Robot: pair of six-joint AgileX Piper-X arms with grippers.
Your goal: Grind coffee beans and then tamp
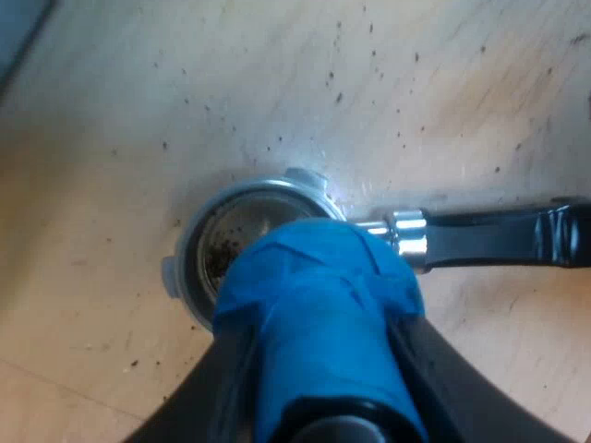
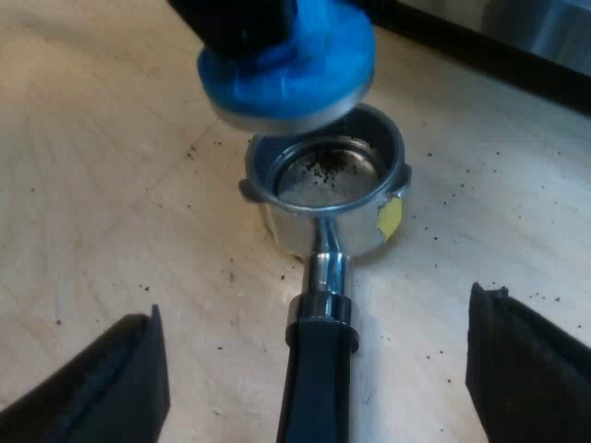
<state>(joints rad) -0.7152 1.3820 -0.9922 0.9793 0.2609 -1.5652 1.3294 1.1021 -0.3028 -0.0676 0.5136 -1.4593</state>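
Observation:
The metal holder [image 1: 217,242] lies on the wooden table, its basket [image 2: 323,175] showing bare metal with a few dark grounds. The dark handle [image 2: 314,378] points toward my right gripper [image 2: 314,369], which is open with a finger on each side of the handle, not touching it. My left gripper [image 1: 323,378] is shut on the blue tamper [image 1: 314,295]. It holds the tamper [image 2: 286,69] just above the basket's rim, off-centre and partly over it. A yellow mark [image 2: 391,217] sits on the basket's outer wall.
Loose coffee grounds [image 1: 369,55] speckle the wooden tabletop [image 2: 111,185] around the holder. A shiny metal body with a dark base [image 2: 517,46] stands beyond the basket, set back from it.

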